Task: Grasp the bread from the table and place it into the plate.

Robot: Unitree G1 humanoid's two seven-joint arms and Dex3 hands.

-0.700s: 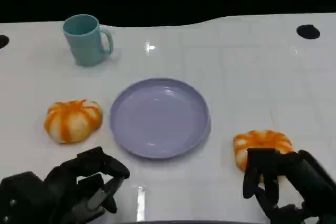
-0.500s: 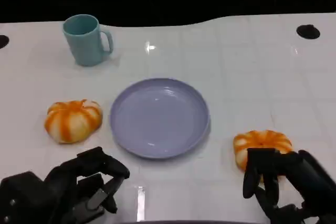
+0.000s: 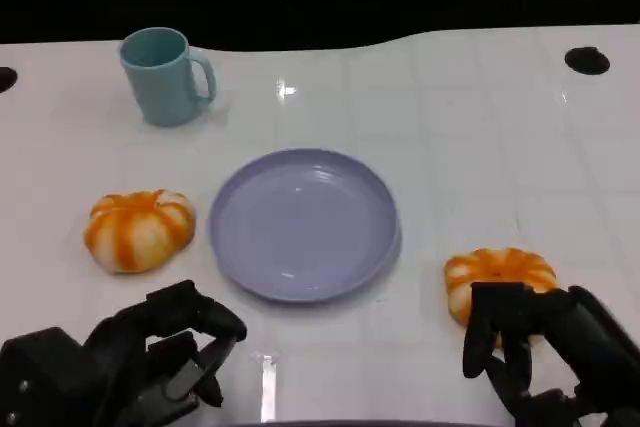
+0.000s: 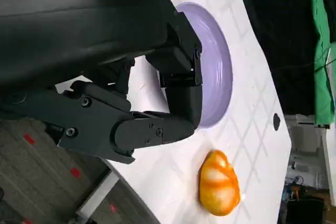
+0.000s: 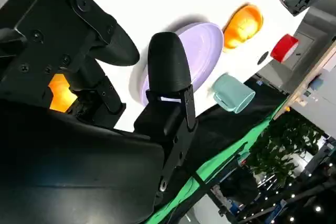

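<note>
Two orange-and-white breads lie on the white counter (image 3: 450, 127), one on each side of the lavender plate (image 3: 304, 224). The right bread (image 3: 498, 275) sits near the counter's front edge, just right of the plate and apart from its rim. The right hand (image 3: 535, 347) is directly in front of it, its black fingers (image 3: 497, 319) curled over the near side of the bread; whether they actually touch or grip it cannot be told. The left bread (image 3: 139, 229) lies just left of the plate, untouched. The left hand (image 3: 150, 352) hovers near the front edge with its fingers curled inward, holding nothing. A teal mug (image 3: 165, 75) stands upright at the far left, well apart from the plate, handle to the right. The plate is bare, and nothing lies between it and the right bread.
</note>
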